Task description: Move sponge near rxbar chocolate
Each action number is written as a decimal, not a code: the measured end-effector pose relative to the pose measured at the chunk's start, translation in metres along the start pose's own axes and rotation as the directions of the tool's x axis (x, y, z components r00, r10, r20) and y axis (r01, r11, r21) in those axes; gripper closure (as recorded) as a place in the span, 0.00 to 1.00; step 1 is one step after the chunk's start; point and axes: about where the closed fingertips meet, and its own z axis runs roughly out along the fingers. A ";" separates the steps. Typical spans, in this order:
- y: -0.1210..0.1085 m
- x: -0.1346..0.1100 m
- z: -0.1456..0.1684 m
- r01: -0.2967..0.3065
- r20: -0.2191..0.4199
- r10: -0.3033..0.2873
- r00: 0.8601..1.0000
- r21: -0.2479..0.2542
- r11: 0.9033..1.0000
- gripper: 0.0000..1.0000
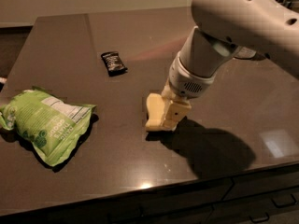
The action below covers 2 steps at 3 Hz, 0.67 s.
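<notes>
High oblique close view, gripper mid-frame.

Pale yellow sponge, cream pincer at the sponge, black white-printed rxbar chocolate, green chip bag, dark brown table.

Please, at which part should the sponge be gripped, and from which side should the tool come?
Grip the sponge across its wavy long sides, near the middle, coming from above: it is upright, with its top free and foam thick enough to pinch. The tool is low against the sponge's edge that faces away from the green chip bag.
</notes>
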 end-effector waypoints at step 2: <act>-0.060 -0.030 -0.021 -0.074 0.040 0.071 0.997 0.068 0.995 1.00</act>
